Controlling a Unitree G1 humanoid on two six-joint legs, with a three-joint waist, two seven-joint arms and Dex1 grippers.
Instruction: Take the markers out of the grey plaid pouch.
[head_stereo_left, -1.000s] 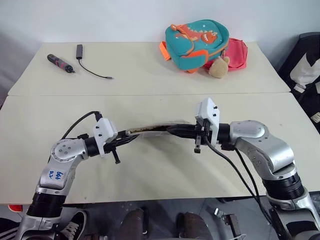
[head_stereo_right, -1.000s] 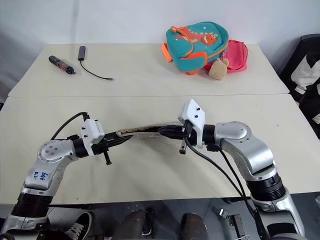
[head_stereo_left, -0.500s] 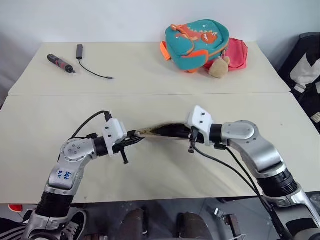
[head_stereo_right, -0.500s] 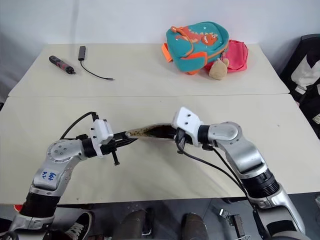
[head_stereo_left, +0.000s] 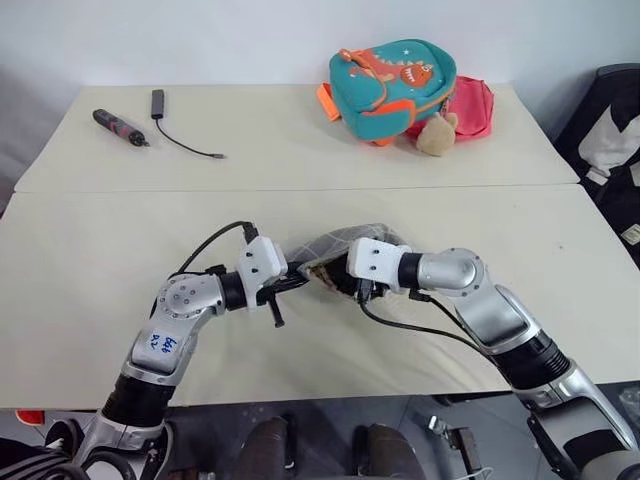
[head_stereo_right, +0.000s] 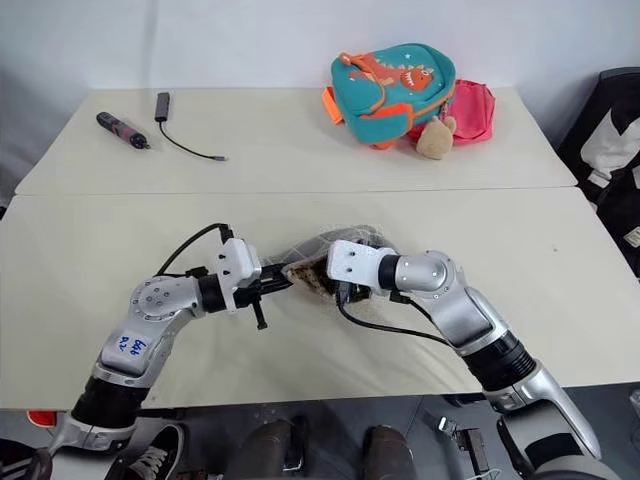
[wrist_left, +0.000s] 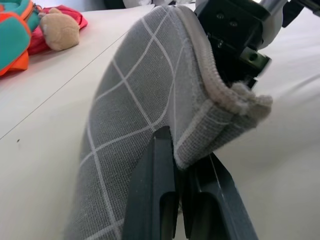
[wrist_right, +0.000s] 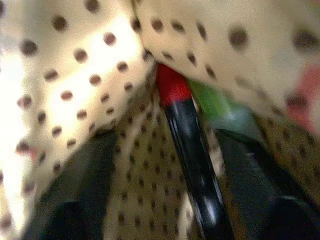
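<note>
Grey plaid pouch (head_stereo_left: 345, 248) held up off near table (head_stereo_left: 90, 250), bowed, between both arms. Left gripper (wrist_left: 181, 165) pinches pouch's left end, fingers pressed tight on fabric edge beside zipper. Right gripper (wrist_right: 165, 165) reaches into pouch's opening from right, fingers (wrist_right: 85, 185) spread apart inside dotted lining – red marker (wrist_right: 187, 135) with black end lies between them, green marker (wrist_right: 212, 102) just beside it. Neither marker gripped. Teal backpack (head_stereo_left: 390, 85) at far table's right; maroon tool (head_stereo_left: 120, 127) and cable (head_stereo_left: 185, 143) far left.

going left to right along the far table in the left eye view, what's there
Dark pen-shaped tool → black cable with adapter → teal dinosaur backpack → tan plush toy → pink bag.
</note>
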